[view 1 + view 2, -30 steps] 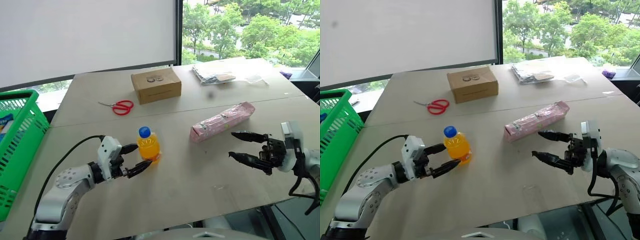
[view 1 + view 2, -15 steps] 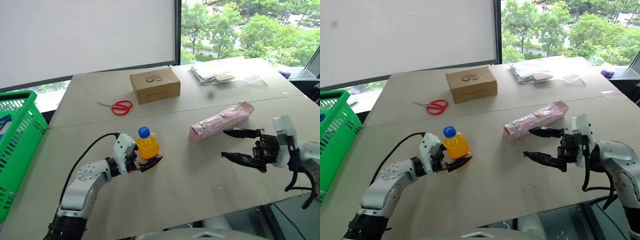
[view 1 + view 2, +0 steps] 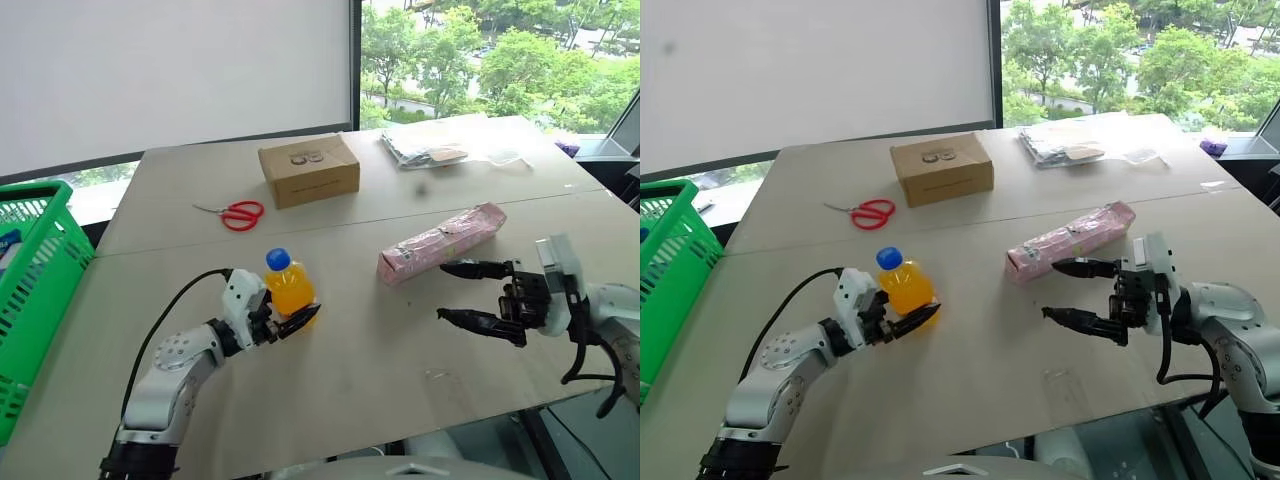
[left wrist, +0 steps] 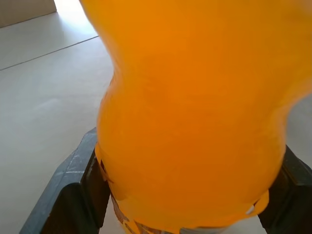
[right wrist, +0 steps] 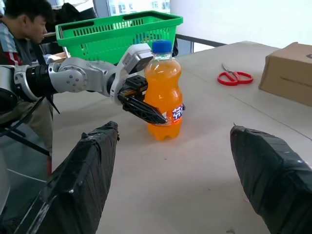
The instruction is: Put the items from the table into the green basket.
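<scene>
A small orange-drink bottle (image 3: 290,290) with a blue cap stands near the table's (image 3: 380,370) front left, leaning slightly. My left gripper (image 3: 298,312) is shut on its lower body, and the left wrist view shows a black finger (image 4: 73,195) pressed against each side of the bottle (image 4: 195,112). My right gripper (image 3: 443,291) is open at mid right, just in front of the long pink package (image 3: 442,242) and holding nothing. The green basket (image 3: 40,300) sits at the far left edge.
Red-handled scissors (image 3: 240,213), a brown cardboard box (image 3: 309,169) and clear plastic bags (image 3: 440,150) lie on the far half of the table. A person (image 5: 19,19) sits beyond the basket (image 5: 117,34) in the right wrist view.
My left gripper slid forward around the bottle and closed on it, and the bottle's top tipped slightly left. The right gripper drifted a little left, still open.
</scene>
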Robot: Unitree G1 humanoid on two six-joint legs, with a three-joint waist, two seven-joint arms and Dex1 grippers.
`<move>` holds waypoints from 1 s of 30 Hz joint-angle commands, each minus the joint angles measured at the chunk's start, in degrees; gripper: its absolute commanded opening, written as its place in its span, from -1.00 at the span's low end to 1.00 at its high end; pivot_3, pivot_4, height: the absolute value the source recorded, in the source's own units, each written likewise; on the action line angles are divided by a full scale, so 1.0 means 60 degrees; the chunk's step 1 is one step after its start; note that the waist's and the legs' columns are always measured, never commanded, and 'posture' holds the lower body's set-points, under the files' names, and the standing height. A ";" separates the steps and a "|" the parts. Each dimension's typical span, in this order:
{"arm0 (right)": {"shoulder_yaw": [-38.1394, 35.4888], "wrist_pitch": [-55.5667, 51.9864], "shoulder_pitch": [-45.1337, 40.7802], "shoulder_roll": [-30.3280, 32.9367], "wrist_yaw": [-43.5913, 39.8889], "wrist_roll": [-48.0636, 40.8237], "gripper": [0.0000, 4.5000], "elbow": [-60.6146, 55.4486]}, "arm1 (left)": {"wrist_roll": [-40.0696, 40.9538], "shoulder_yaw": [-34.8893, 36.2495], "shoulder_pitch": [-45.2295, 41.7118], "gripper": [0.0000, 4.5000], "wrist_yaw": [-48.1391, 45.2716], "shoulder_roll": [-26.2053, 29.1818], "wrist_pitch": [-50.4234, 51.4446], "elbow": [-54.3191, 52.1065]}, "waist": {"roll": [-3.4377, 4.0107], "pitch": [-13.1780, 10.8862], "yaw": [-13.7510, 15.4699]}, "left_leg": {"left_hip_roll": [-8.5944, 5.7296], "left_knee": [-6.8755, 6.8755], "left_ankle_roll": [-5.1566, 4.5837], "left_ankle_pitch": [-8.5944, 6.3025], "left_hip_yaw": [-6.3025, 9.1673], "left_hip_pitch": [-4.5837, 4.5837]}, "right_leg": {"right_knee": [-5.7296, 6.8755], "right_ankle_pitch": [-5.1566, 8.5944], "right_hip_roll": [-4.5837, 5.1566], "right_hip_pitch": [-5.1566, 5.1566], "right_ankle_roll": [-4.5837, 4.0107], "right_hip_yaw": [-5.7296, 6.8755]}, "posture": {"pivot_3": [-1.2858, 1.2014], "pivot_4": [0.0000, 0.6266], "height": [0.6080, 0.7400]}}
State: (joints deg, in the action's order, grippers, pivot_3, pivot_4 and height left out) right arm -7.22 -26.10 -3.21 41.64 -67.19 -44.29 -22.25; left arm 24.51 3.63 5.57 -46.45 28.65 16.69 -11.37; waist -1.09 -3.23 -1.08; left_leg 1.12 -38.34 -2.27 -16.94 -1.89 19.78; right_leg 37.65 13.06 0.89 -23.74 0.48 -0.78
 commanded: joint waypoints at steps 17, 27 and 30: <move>0.0715 -0.1665 -0.3531 -0.1741 0.2779 -0.1116 0.74 -0.0813 | -0.0766 0.6435 -0.3661 0.38 0.6016 0.2691 -0.0007 0.3376 | -0.0150 -0.0074 0.0128 | 0.0000 0.0000 0.0028 -0.0016 0.0053 0.0069 | -0.0013 -0.0056 0.0033 -0.0045 -0.0023 0.0051 | 0.09 -0.93 0.76; 0.0592 -0.2273 -0.4281 -0.1995 0.2920 -0.2692 0.74 -0.1098 | -0.1447 0.7015 -0.3260 0.38 0.5739 0.4813 -0.0849 0.7046 | -0.0173 -0.0059 0.0335 | -0.0016 -0.0003 0.0038 -0.0017 0.0105 0.0203 | 0.0004 -0.0057 0.0113 -0.0167 -0.0037 0.0140 | 0.10 -0.95 0.76; 0.0507 -0.2440 -0.4474 -0.1941 0.2913 -0.3135 0.74 -0.1132 | -0.1573 0.7055 -0.3269 0.38 0.5976 0.4908 -0.1121 0.7391 | -0.0188 -0.0048 0.0382 | -0.0026 -0.0005 0.0044 -0.0015 0.0116 0.0217 | 0.0011 -0.0058 0.0155 -0.0166 -0.0038 0.0175 | 0.10 -0.95 0.76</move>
State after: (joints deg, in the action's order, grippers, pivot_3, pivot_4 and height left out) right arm -2.48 -40.28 -28.47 29.76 -49.53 -60.24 -27.12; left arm 15.69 44.51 -13.13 -11.77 55.32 13.21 34.13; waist -2.22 -3.52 1.21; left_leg 0.96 -38.37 -1.95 -17.04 -1.15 21.12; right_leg 37.71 12.70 1.87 -24.74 0.24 0.34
